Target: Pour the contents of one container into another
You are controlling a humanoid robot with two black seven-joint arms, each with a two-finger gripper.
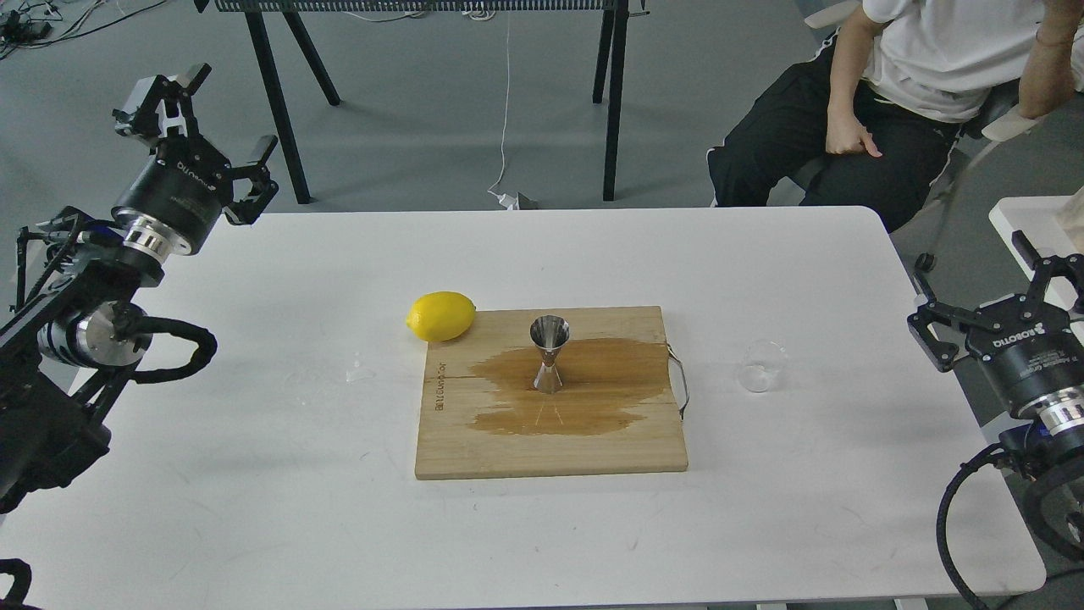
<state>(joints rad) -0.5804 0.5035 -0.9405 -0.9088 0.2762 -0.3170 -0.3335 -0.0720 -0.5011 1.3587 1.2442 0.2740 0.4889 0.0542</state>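
Observation:
The clear glass cup (762,366) stands upright on the white table, to the right of the wooden board (474,449). The steel jigger (549,354) stands upright on the board, in the middle of a brown wet stain (593,394). My left gripper (212,123) is raised over the table's far left corner, open and holding nothing, far from both containers. My right gripper (982,288) hovers at the table's right edge, open and holding nothing, to the right of the glass cup and not touching it.
A yellow lemon (440,316) lies at the board's far left corner. Small water drops (356,371) lie left of the board. A metal handle (680,385) sticks out of the board's right side. A person (881,102) sits beyond the table's far right corner.

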